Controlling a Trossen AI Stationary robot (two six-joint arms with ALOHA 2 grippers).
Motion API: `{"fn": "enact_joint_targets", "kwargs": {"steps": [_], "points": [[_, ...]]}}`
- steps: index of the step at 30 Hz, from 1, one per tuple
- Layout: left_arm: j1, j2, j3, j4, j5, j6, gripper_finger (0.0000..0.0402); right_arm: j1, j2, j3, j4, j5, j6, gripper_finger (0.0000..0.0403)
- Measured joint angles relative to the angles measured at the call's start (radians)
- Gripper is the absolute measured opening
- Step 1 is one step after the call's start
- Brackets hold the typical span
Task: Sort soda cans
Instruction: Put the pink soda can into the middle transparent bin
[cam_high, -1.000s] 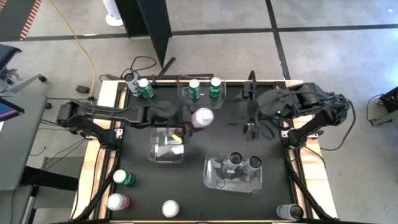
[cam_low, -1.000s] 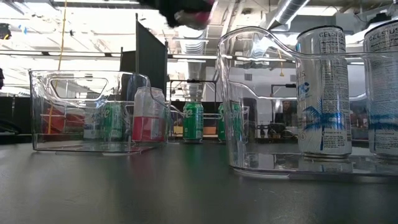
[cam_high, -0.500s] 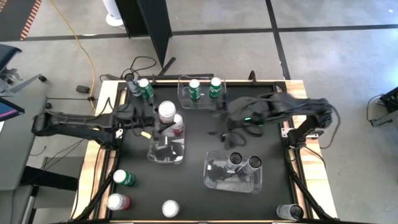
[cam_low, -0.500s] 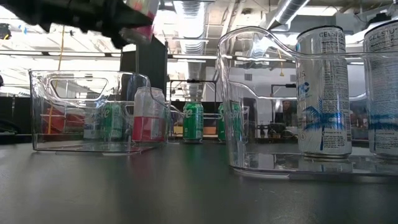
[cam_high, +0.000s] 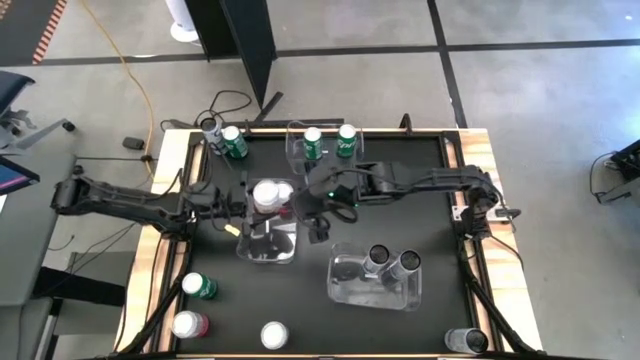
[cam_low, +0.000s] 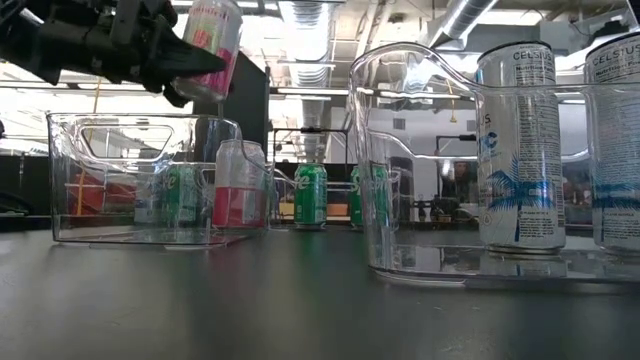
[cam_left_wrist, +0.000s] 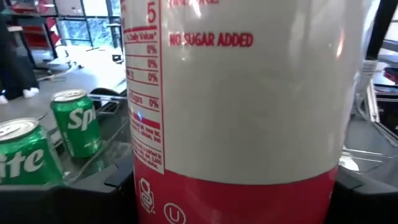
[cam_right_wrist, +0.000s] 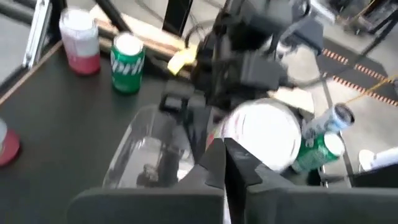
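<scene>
The left gripper (cam_high: 262, 200) pinches a red-pink and white soda can (cam_high: 266, 195), held upright in the air above a clear bin (cam_high: 267, 245). The right gripper (cam_high: 316, 205), fingers pressed together and empty, hangs just beside that can, over the bin's edge.

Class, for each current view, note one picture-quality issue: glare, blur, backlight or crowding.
High view: evenly lit. Low view: bright ceiling lights leave the left gripper a dark silhouette; glare streaks the clear bin. Left wrist view: the red-pink can fills the frame. Right wrist view: motion-blurred throughout.
</scene>
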Motion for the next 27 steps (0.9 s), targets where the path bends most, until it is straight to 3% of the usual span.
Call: {"fn": "enact_joint_targets", "kwargs": {"steps": [11,19,27], "points": [[-0.033,0.115,-0.001,0.002,0.024,-0.008,0.028,-0.001,0.071,0.003,0.108,0.025,0.076,0.0002],[-0.064,0.244,-0.001,0.121,0.01,-0.023,0.028,-0.031,0.145,0.0,0.094,0.1,0.124,0.0001],[-0.073,0.272,-0.001,0.137,-0.006,-0.025,0.028,-0.029,0.145,0.001,0.015,0.149,0.164,0.0]]}}
